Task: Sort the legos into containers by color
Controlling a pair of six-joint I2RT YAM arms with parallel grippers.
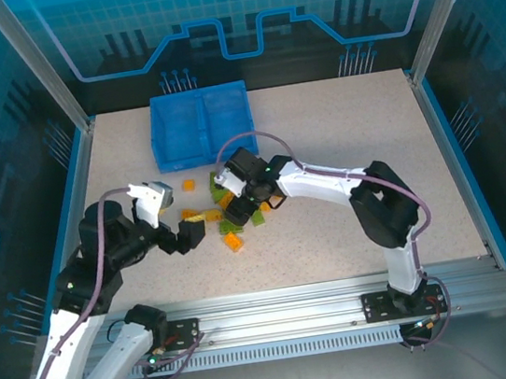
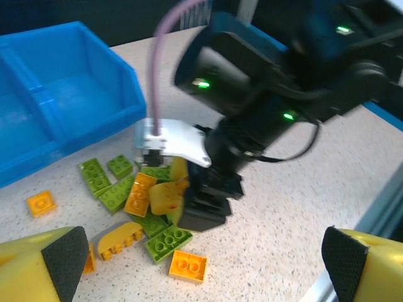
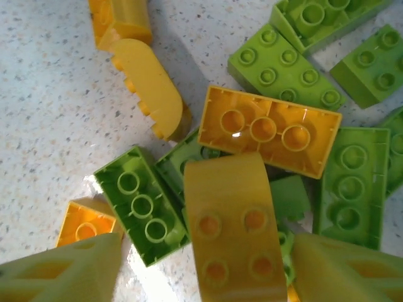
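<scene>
The tabletop (image 1: pixel 347 120) carries the tray (image 1: pixel 179 129) at 12 o'clock of the legos (image 1: pixel 229 219). My right hand (image 3: pixel 206 244), released, straddles an orange brick (image 3: pixel 236 201) to grip it. My left hand (image 2: pixel 201 264) hangs released at 9 o'clock, giving clearance.

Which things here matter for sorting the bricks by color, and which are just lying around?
For the job: orange bricks, green bricks, blue tray, left gripper, right gripper.
Just there: table, metal rail along its near edge.
</scene>
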